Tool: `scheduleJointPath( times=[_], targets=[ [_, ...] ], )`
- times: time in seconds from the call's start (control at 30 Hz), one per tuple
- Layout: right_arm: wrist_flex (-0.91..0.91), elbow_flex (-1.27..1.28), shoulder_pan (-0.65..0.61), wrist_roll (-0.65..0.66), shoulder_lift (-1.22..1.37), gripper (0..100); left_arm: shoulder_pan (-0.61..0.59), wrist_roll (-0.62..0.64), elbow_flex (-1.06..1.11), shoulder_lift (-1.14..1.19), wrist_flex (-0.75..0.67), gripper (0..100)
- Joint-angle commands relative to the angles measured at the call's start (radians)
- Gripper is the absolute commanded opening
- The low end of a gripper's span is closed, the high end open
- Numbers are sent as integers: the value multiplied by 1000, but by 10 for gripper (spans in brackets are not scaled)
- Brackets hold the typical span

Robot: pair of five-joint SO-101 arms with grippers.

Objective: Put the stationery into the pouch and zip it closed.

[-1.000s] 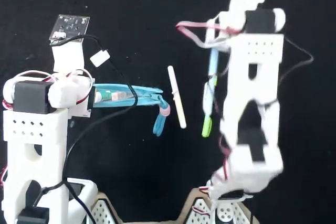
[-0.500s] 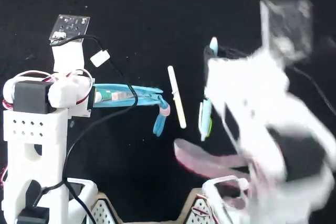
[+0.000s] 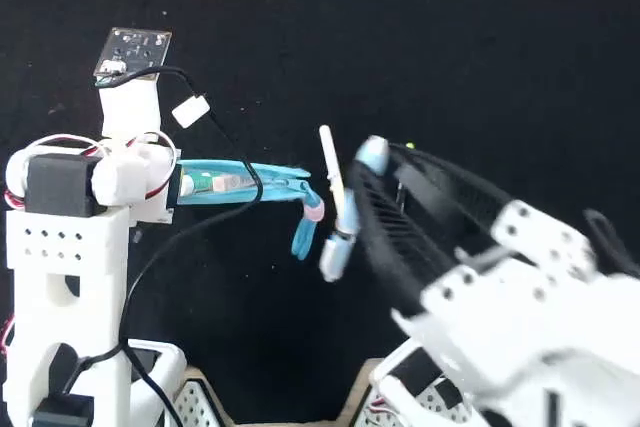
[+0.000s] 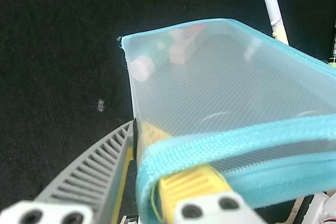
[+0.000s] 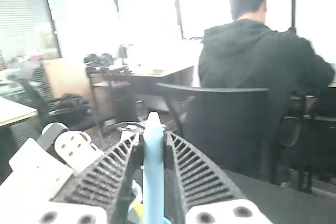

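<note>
My left gripper (image 3: pixel 190 184) is shut on one end of the translucent blue pouch (image 3: pixel 250 181), which stretches toward the table's middle; its pink zip pull (image 3: pixel 313 211) hangs at the far end. Up close, the pouch (image 4: pixel 220 93) sits between the ribbed grey finger and the yellow pad (image 4: pixel 184 187) of the left gripper (image 4: pixel 142 129). My right gripper (image 3: pixel 368 173), at the front right, is shut on a light blue pen (image 3: pixel 345 217), held tilted above the table. The same pen (image 5: pixel 153 171) stands between the black ribbed fingers (image 5: pixel 110 174). A white pen (image 3: pixel 330 162) lies beside the pouch.
A sliver of a green marker (image 3: pixel 410 147) peeks out behind the right gripper. The white pen (image 4: pixel 270 1) lies just past the pouch's end. A white connector and black cable (image 3: pixel 190 110) trail over the left arm. Black cloth covers the table.
The right arm swung from the back right up to the front right, carrying the light blue pen off the table toward the white pen. The left arm and pouch stayed still.
</note>
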Motion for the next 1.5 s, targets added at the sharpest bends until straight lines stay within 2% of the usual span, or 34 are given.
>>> scheduleJointPath(
  times=[0.0,0.23,0.53,0.9,1.17,1.47],
  targets=[
    [-169,176,-46,6,-1,11,12,2,-1,9,0,30],
    [-431,364,-46,5,-1,11,12,2,-1,9,0,30],
    [-566,496,-46,5,-10,11,12,2,-1,9,0,30],
    [-853,803,-40,8,-194,11,12,2,-1,9,0,30],
    [-1046,964,-40,8,-222,11,12,2,-1,9,0,30],
    [-1140,1006,68,-21,-223,11,12,2,-1,9,0,30]
  ],
)
